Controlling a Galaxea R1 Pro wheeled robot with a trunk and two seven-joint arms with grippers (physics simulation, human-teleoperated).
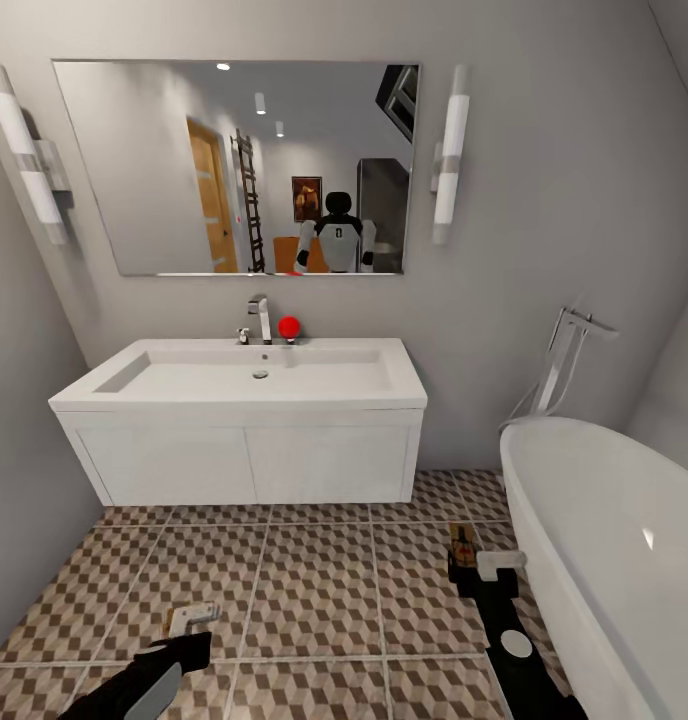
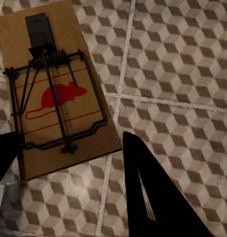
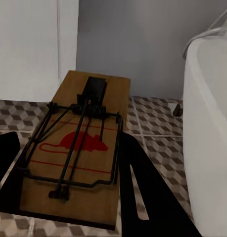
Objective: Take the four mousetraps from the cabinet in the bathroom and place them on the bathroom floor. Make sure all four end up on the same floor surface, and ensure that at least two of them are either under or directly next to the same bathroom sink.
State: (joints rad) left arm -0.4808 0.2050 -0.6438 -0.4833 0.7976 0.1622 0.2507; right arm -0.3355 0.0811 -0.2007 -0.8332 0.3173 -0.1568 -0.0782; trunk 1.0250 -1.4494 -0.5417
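Left gripper (image 1: 189,628) closed on one mousetrap (image 2: 56,94), low over the bathroom floor (image 1: 314,590). Right gripper (image 1: 479,565) likewise clamped on the second mousetrap (image 3: 81,148), long axis aimed far, nearer the sink (image 1: 239,395), beside the bathtub (image 1: 604,540).

The head camera looks forward and down at the sink (image 1: 239,400) at 12 o'clock, bathtub (image 1: 614,540) at 3 o'clock. Each wrist camera sits close behind its tool — left facing down onto the bathroom floor (image 2: 177,74), right looking low toward the tub — sharing those tiles with the head view.
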